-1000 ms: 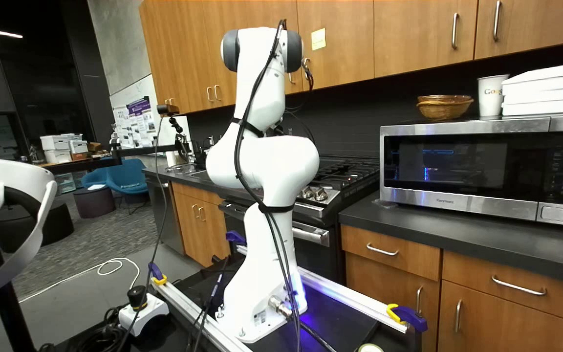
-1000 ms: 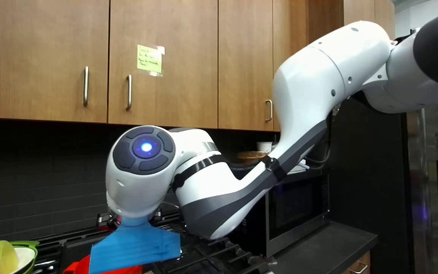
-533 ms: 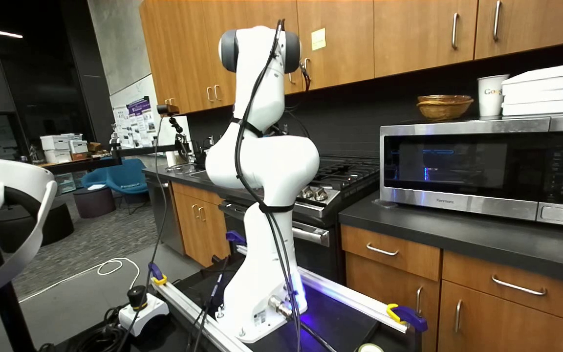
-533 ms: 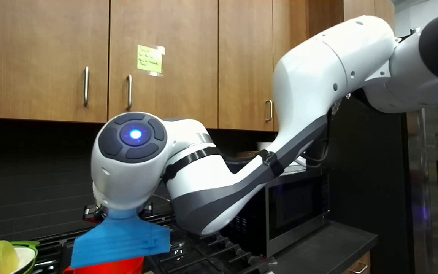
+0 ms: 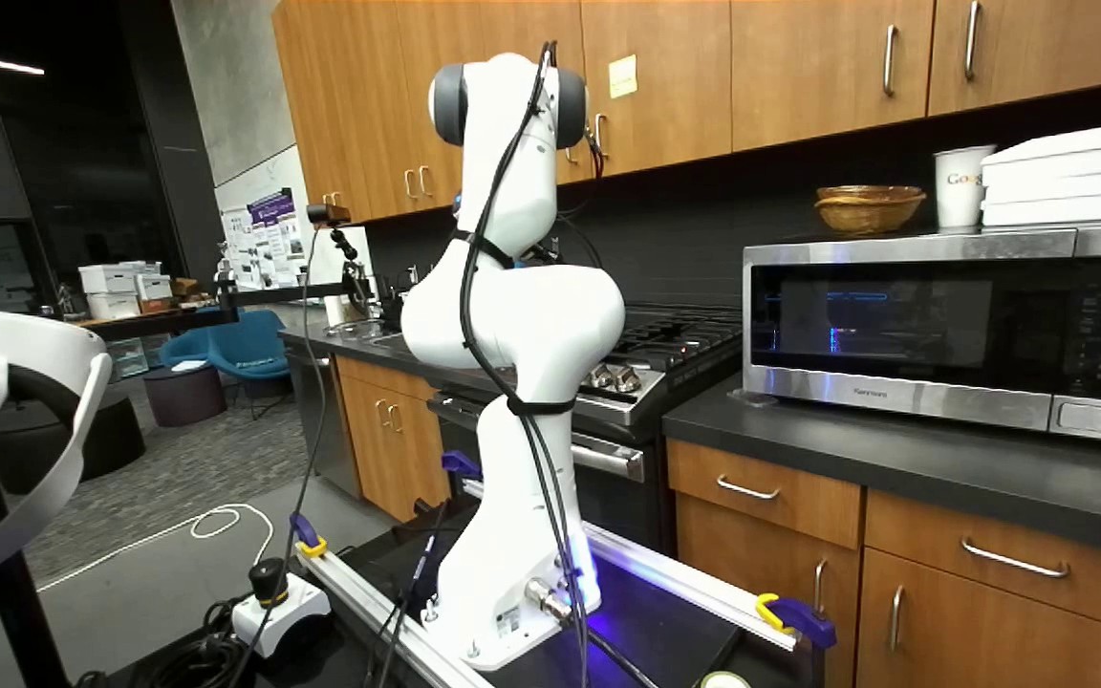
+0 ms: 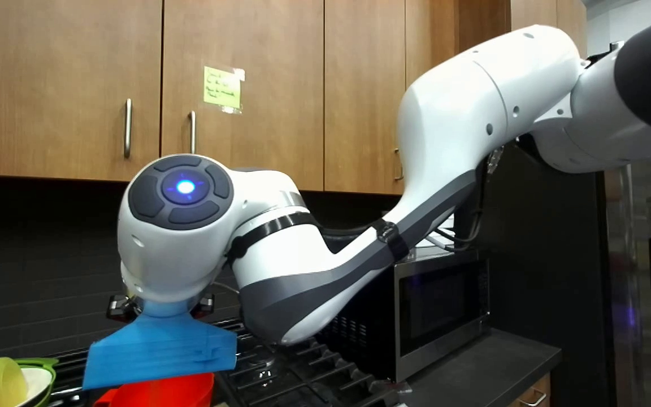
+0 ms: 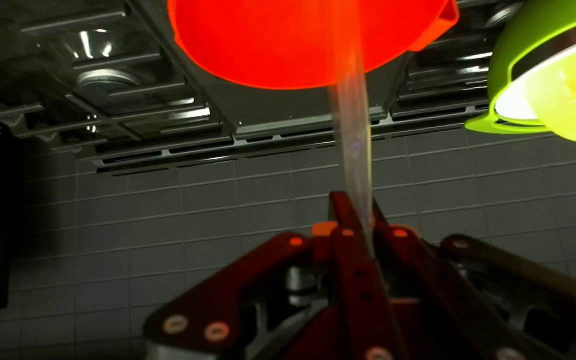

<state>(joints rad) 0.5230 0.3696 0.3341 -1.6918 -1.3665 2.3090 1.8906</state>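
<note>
In the wrist view my gripper [image 7: 359,201] is shut on a thin pale translucent strip [image 7: 355,145]. The strip runs from between the fingertips up across the picture, blurred near the top; its whole shape cannot be made out. Beyond it a red bowl [image 7: 268,45] sits on the stove, also visible as a red bowl [image 6: 170,391] under the blue-covered mount [image 6: 161,347] in an exterior view. To one side lies a yellow cup [image 7: 575,95] in a green bowl [image 7: 523,55] with a white inside. The white hand hides the fingertips in that exterior view.
The stove grates [image 6: 297,373] spread beneath the arm, backed by a tiled wall [image 7: 208,225]. A microwave [image 6: 444,305] stands on the counter beside the stove. Wooden upper cabinets [image 6: 263,85] hang above. A basket [image 5: 868,210] and a paper cup [image 5: 960,186] top the microwave.
In an exterior view the hand has shifted left and upward, with the blue mount moving along. More of the red bowl shows beneath it. The gripper has stayed shut.
</note>
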